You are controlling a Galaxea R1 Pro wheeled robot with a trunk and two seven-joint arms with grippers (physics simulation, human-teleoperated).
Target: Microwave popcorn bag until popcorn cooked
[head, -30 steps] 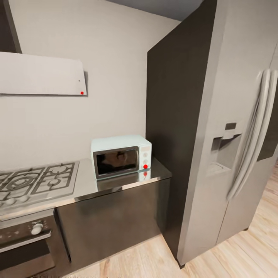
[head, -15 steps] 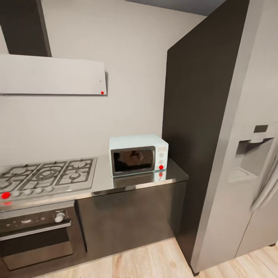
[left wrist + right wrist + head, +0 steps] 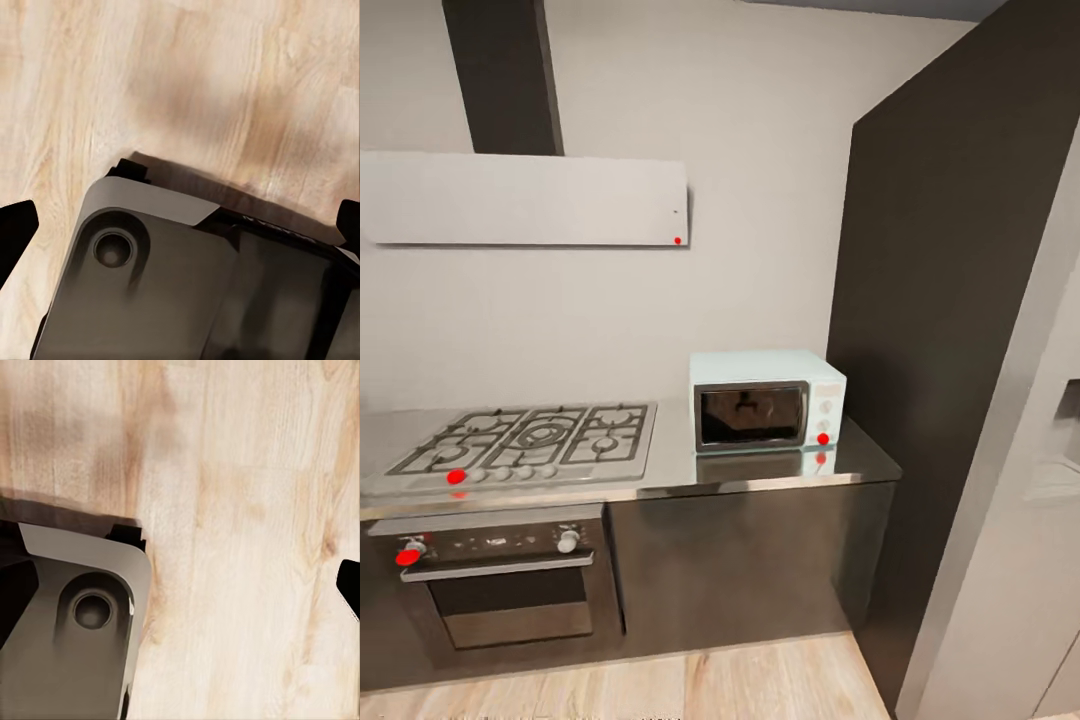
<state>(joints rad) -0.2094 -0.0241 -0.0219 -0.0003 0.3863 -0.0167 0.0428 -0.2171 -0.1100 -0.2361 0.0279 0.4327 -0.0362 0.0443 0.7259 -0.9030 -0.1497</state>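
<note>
The microwave (image 3: 765,400) stands at the right end of the countertop (image 3: 675,468), against the wall, its dark glass door shut and a red dot on its side panel. The popcorn bag and the popcorn are out of view. My left gripper (image 3: 180,225) hangs open over the wooden floor, its dark fingertips (image 3: 15,234) spread to both edges of the left wrist view, nothing between them. My right gripper (image 3: 180,589) is open the same way above the floor, empty.
A gas hob (image 3: 530,440) lies left of the microwave, with a black oven (image 3: 510,585) under it and a white hood (image 3: 525,198) above. A tall dark panel (image 3: 940,350) and grey fridge (image 3: 1030,520) close off the right. My own base (image 3: 172,292) shows under the grippers.
The camera has swung left: the microwave sits further right in the picture, the fridge has mostly slid out, and the whole hob and oven have come into view.
</note>
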